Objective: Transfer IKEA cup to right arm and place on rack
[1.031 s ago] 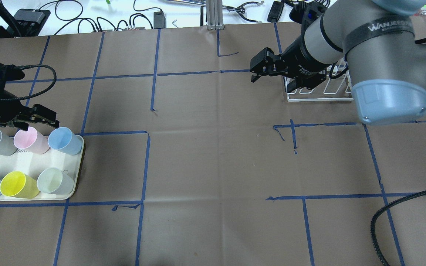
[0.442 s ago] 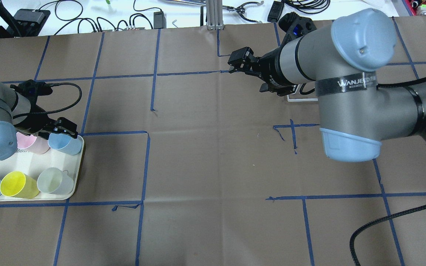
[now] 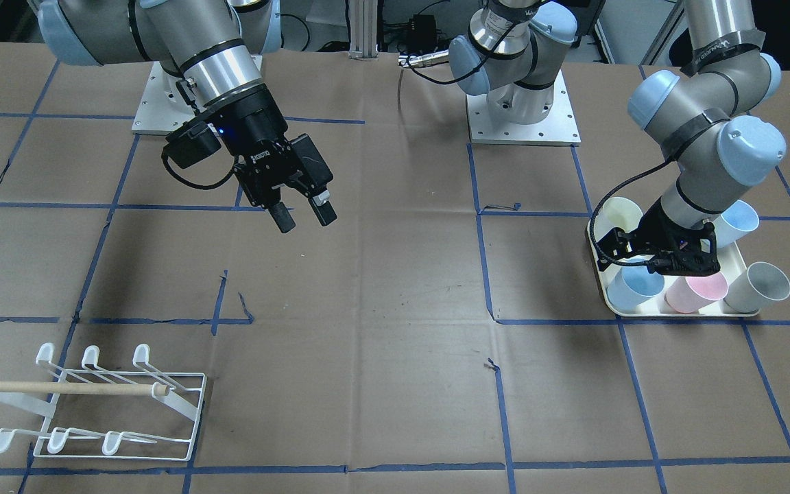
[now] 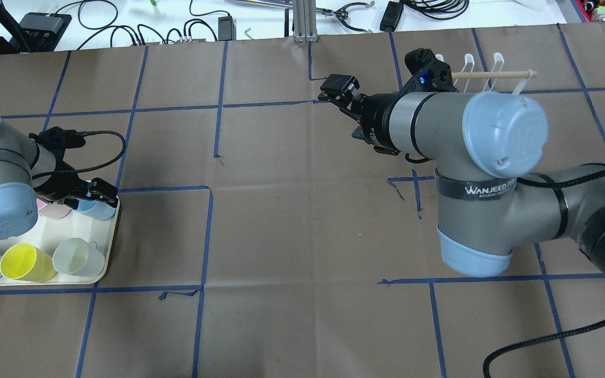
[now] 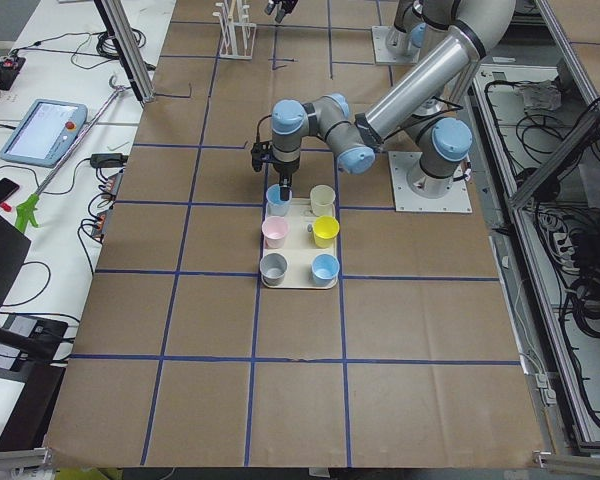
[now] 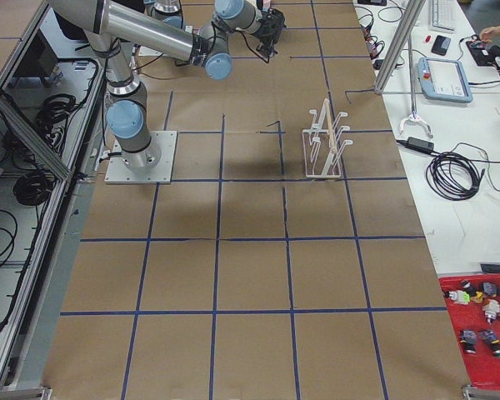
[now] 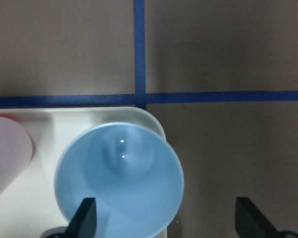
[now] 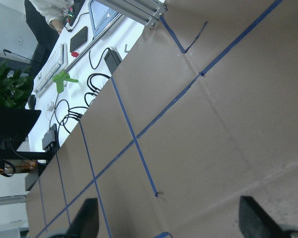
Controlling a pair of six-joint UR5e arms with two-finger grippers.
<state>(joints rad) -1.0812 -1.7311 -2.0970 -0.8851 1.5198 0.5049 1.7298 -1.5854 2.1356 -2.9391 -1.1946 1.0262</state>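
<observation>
Left pincer: my left pincer (image 7: pixel 164 209) hangs fingers-down over the tray's 1 o'clock corner, as the overhead view lays it out. The jaws are apart and grip nothing.
Its fingers: in my wrist view one finger (image 7: pixel 87 220) shows against the inside of the blue cup, at 7 o'clock of its mouth. The other is out over the paper at 4 o'clock, clear of the rim, so the cup's wall stands between the two. I cannot tell whether the inner finger touches the cup.
Blue cup: the blue cup (image 7: pixel 119 168) stands upright and mouth up on the tray, right in that rounded corner.
Tray: the cream tray (image 4: pixel 40 228) lies at 8 o'clock of the table in the overhead view.
Other cups: a pink cup (image 3: pixel 695 291) stands just beside the blue cup at its 9 o'clock by the overhead view, and a grey cup (image 3: pixel 758 283) stands beyond the pink one. A yellow cup (image 4: pixel 23 261) is in the row nearer my base.
Right pincer: my right pincer (image 3: pixel 306 221) hangs in the air over bare paper, around 12 to 1 o'clock of the table's middle seen from overhead. Its jaws are apart and empty, and its wrist view shows only paper and tape between the tips.
Rack: the rack (image 3: pixel 110 441) stands on the paper at 1 o'clock of the table in the overhead view. It is at 3 o'clock of my right pincer and apart from it, with a wooden dowel (image 3: pixel 59 387) lying across it.
Table cover: brown paper (image 4: pixel 302 226) carries a grid of blue tape (image 4: pixel 220 79).
</observation>
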